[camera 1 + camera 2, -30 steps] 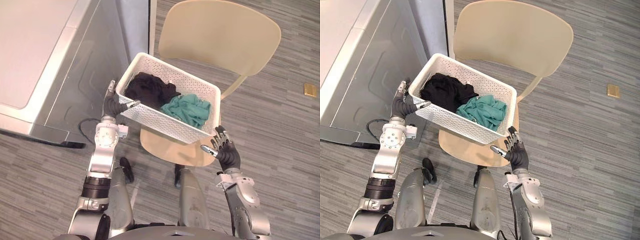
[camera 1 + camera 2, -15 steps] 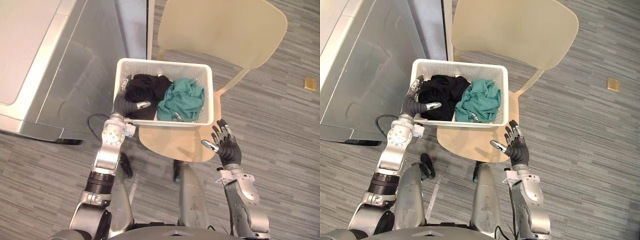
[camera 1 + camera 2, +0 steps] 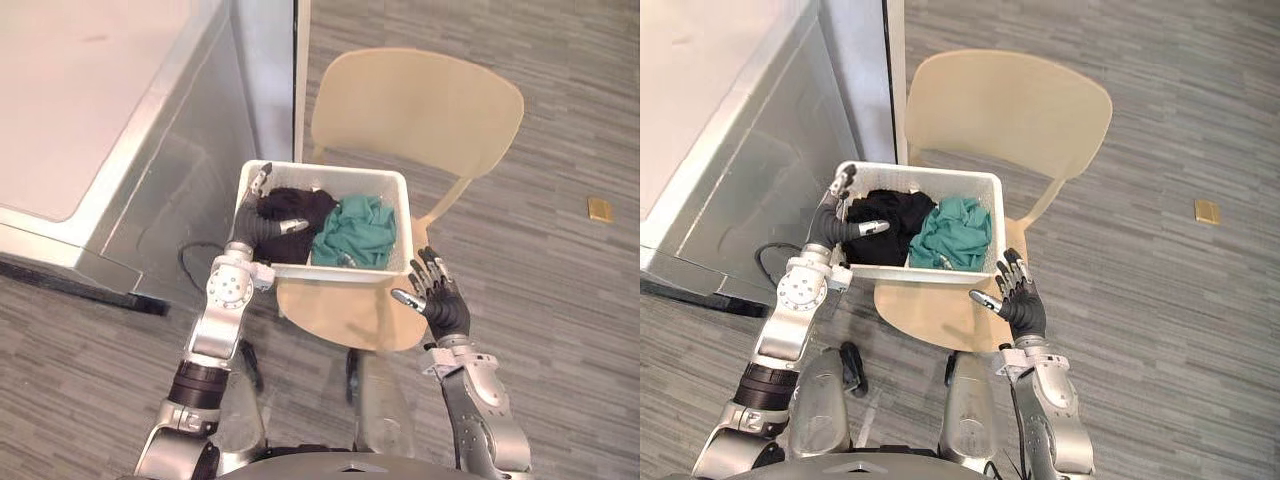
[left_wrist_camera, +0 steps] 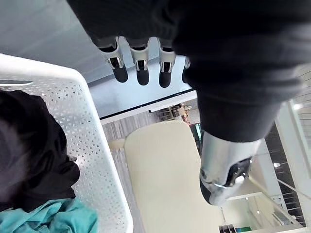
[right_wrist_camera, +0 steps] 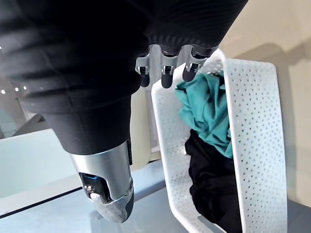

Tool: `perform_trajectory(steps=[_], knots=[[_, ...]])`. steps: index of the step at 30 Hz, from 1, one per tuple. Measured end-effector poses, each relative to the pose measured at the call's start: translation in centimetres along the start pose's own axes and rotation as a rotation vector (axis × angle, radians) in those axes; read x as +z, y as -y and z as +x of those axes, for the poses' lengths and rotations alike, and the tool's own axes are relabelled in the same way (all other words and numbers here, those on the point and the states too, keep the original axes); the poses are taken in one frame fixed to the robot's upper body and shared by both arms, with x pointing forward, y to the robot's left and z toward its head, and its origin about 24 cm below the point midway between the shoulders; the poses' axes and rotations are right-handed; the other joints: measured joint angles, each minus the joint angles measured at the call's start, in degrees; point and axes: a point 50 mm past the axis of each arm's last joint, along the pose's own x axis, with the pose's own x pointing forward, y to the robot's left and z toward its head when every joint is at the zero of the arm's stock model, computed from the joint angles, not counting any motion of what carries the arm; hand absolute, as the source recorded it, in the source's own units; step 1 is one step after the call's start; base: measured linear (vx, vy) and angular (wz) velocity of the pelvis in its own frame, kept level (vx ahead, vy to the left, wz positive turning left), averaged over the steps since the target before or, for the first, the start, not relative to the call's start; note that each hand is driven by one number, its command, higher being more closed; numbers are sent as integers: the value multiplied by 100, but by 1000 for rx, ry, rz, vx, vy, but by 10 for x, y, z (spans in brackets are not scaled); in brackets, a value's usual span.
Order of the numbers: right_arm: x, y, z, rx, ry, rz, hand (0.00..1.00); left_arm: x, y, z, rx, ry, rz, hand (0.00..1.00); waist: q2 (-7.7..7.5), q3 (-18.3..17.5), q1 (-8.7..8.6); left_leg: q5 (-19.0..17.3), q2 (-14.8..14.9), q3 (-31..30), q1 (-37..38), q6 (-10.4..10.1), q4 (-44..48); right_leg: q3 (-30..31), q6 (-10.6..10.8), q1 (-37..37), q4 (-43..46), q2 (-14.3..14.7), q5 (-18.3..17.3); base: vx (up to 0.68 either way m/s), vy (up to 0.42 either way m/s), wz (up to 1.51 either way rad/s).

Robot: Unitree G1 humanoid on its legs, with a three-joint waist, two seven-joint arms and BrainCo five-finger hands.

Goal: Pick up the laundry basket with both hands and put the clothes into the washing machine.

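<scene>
Basket (image 3: 330,272) on beige chair (image 3: 420,110), grey plank floor (image 3: 560,300), left hand (image 3: 252,225) and right hand (image 3: 445,310) spread open

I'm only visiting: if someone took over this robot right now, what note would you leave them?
Left hand: open, at the basket's left wall, thumb over the black clothes.
Right hand: open, beside the basket's right near corner; contact unclear.
Basket sits on the chair, black and teal clothes inside; washer on the left.
Done: hands at the basket. Left: lift it, load the washer.
</scene>
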Motion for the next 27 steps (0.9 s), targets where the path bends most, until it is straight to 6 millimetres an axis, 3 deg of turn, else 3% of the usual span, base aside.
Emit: perform_trajectory(steps=[4,6,9,10,11,12,13,15,16,17,18,19,21,22,23,24,25,26,27], knots=[[-19,6,-3,-32,-78,23,0,-19,2,-20,-15,-45,-140,0,53,-221,-2,190,-164,-399,339,-23,-256,-422,-23,645,-196,-79,-87,120,-79,45],[-26,6,-7,-48,-95,42,0,-23,2,-27,-11,-52,-222,0,44,-328,7,492,-305,-753,457,-59,-656,-817,-55,996,-452,-105,-77,8,-157,90],[-29,6,-7,-65,-82,53,0,-21,-2,-34,11,-31,-344,0,98,-541,60,1201,-432,-1017,472,-109,-1543,-1301,-318,1093,-673,-103,-23,-77,-158,85],[-29,6,-8,-88,-74,73,0,-20,-1,-35,9,-16,-379,0,103,-631,34,1263,-383,-872,483,69,-1709,-1629,-431,1112,-901,-252,200,-144,-113,78],[-29,6,-9,-98,-67,79,0,-19,-1,-36,7,-10,-397,0,109,-635,21,1037,-245,-600,409,230,-1208,-1719,-430,1133,-947,-259,276,-164,-83,74],[-30,7,-12,-111,-64,82,0,-18,4,-37,-8,-7,-429,0,153,-662,-11,571,43,-225,433,358,-142,-1854,-471,1243,-1076,-264,391,-107,-50,44],[-30,8,-16,-118,-65,78,0,-19,7,-39,-18,-9,-438,0,207,-696,-33,408,208,-92,523,354,267,-1923,-476,1298,-1164,-247,456,-162,-1,47],[-34,12,-34,-155,-94,66,0,-20,24,-49,-68,-25,-488,0,456,-970,-195,90,739,30,1089,215,1205,-2108,-403,1315,-1486,-214,780,-171,118,47],[-36,13,-37,-161,-99,66,0,-21,26,-51,-73,-28,-491,0,520,-1035,-232,111,785,-13,1231,177,1200,-2123,-376,1269,-1538,-224,860,-168,208,44],[-38,13,-42,-172,-111,69,0,-20,27,-52,-77,-24,-494,0,607,-1102,-285,196,737,-117,1510,-4,862,-2152,-295,1131,-1587,-261,1021,-159,198,32],[-39,12,-42,-172,-115,72,0,-20,27,-51,-71,-19,-494,0,598,-1120,-319,3,589,-122,1531,-238,586,-2140,-228,1039,-1615,-281,1128,-186,201,39],[-41,10,-42,-176,-116,86,0,-20,26,-51,-63,-16,-493,0,584,-1191,-366,-199,447,-98,1480,-287,275,-2142,-248,926,-1799,-315,1368,-283,257,30],[-44,-4,-39,-162,-106,145,0,-20,20,-50,-53,-2,-474,0,309,-1294,-351,-570,119,48,1392,-372,-724,-2230,-334,665,-2635,-308,2153,-355,322,30],[-43,-5,-37,-161,-97,152,0,-19,20,-48,-60,1,-475,0,285,-1283,-365,-668,97,84,1350,-359,-835,-2259,-331,623,-2806,-287,2332,-313,275,27],[-43,-9,-32,-150,-87,164,0,-20,19,-45,-65,-1,-461,0,103,-1186,-313,-733,-39,136,1247,-408,-904,-2182,-366,596,-3132,-311,2670,-421,258,-5],[-41,-11,-30,-142,-76,165,0,-26,18,-47,-60,-23,-455,0,9,-1150,-216,-744,-133,227,1163,-347,-808,-1991,-454,609,-3403,-324,3040,-434,233,-16],[-40,-10,-29,-142,-71,162,0,-27,18,-48,-60,-30,-457,0,-18,-1163,-218,-761,-157,228,1103,-261,-735,-1910,-440,613,-3519,-335,3245,-374,168,-24],[-39,-10,-28,-139,-63,156,0,-28,16,-48,-62,-29,-458,0,-11,-1156,-230,-774,-201,247,1021,-136,-662,-1761,-442,603,-3728,-334,3683,-334,182,-28],[-35,-12,-20,-111,-43,145,0,-29,10,-47,-50,-21,-449,0,63,-1116,-169,-677,-191,429,925,171,-796,-1380,-421,473,-3979,-266,4256,-320,166,-23]])
